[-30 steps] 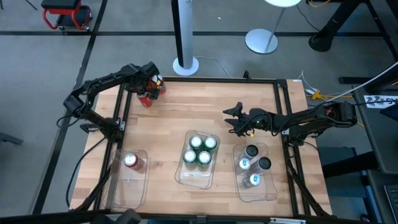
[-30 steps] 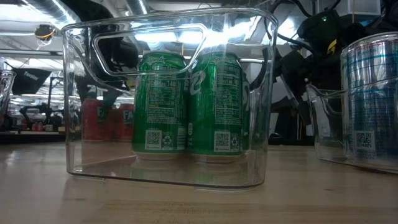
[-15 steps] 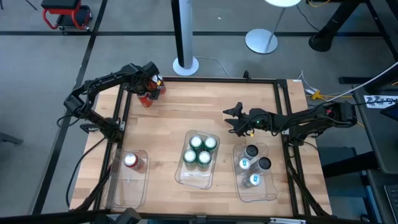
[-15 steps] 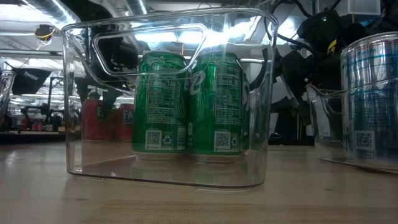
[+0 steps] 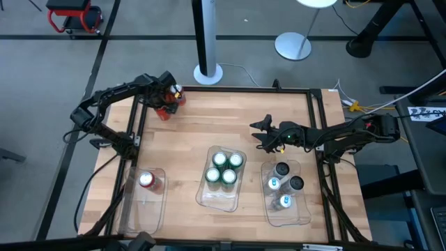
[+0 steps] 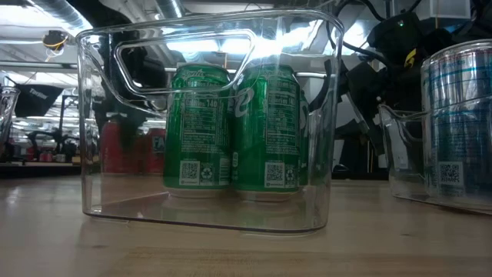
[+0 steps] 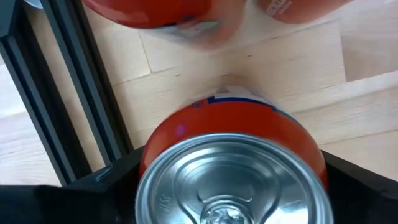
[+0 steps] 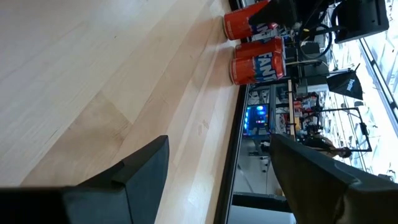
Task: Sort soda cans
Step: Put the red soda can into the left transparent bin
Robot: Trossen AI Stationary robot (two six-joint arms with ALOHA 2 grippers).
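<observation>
Closing around a red soda can [image 7: 231, 163] at the table's far-left corner, left gripper [image 5: 167, 97] narrowing, grasp unconfirmed. Right gripper [image 5: 263, 132] parked mid-table, part-open, empty. Next: carry to the left tray [image 5: 132, 216].

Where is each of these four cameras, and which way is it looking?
High view: above, facing straight down on the table, both arms and three trays.
Low view: at tabletop height, facing level through the middle tray of green cans.
Left wrist view: on the left arm, facing a red can between its fingers.
Right wrist view: on the right arm, past its open fingers.
Shared: red cans appear in all four views.
</observation>
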